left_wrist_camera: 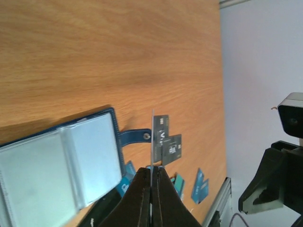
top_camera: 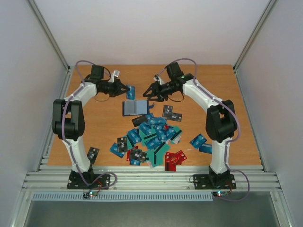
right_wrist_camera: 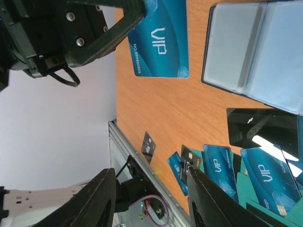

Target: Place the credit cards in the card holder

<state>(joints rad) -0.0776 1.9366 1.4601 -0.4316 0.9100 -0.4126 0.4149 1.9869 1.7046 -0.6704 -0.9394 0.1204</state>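
The card holder [top_camera: 135, 108] lies wide open on the table [top_camera: 213, 90], grey-blue pockets facing up. At its far left corner is the left claw [left_wrist_camera: 151, 172], fingers pinched tight on a blue card [right_wrist_camera: 158, 45] printed VIP. From the left wrist that card shows edge-on, standing upright. A strip of bare wood separates it from the holder's edge, so it's beside the holder, not in it. Across from it, off the holder's far right corner, the right claw [right_wrist_camera: 151, 189] hangs with its fingers spread apart and nothing between them. On the holder's near side is the pile of cards [top_camera: 154, 135], blue, teal and black overlapping, starting just beside the holder. Red cards [top_camera: 173, 158] lie at the pile's near end. Two black cards sit just right of the holder.
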